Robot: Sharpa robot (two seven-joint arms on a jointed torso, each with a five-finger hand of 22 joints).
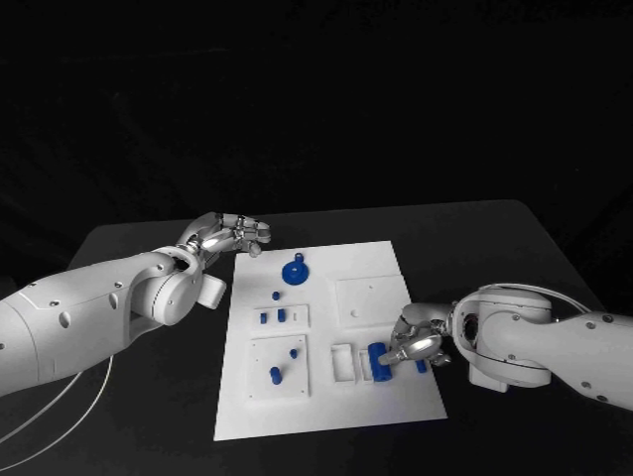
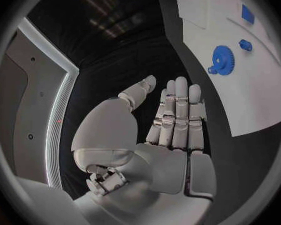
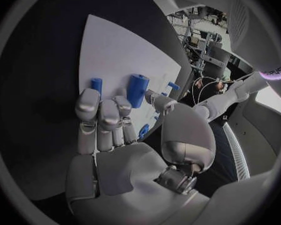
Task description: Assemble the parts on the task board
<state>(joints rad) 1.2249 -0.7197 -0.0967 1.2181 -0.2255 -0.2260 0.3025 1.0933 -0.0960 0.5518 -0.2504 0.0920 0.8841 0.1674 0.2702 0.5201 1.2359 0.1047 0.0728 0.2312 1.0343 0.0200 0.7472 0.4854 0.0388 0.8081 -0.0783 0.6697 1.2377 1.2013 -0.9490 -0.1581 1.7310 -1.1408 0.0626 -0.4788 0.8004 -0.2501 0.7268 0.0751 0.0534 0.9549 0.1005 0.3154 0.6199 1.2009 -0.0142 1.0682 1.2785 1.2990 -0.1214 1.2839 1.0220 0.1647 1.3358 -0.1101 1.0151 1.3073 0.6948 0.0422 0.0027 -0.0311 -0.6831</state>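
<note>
The white task board (image 1: 348,409) lies in the middle of the black table. A blue gear (image 1: 297,270) rests near its far edge, with small blue parts (image 1: 273,317) in the block sockets nearer me. My right hand (image 1: 417,342) sits at the board's right edge, thumb and fingers not yet closed around an upright blue cylinder part (image 3: 138,89); the same part (image 1: 378,359) stands beside a white slot. My left hand (image 1: 231,236) hovers over bare table off the board's far left corner, fingers straight, holding nothing (image 2: 175,130). The gear (image 2: 223,60) lies to the right of its fingertips.
A raised white square block (image 1: 368,297) sits on the board's right half, and a white slotted holder (image 1: 345,362) lies by the right hand. Another short blue peg (image 3: 97,83) stands past the right hand's fingers. Black table surrounds the board.
</note>
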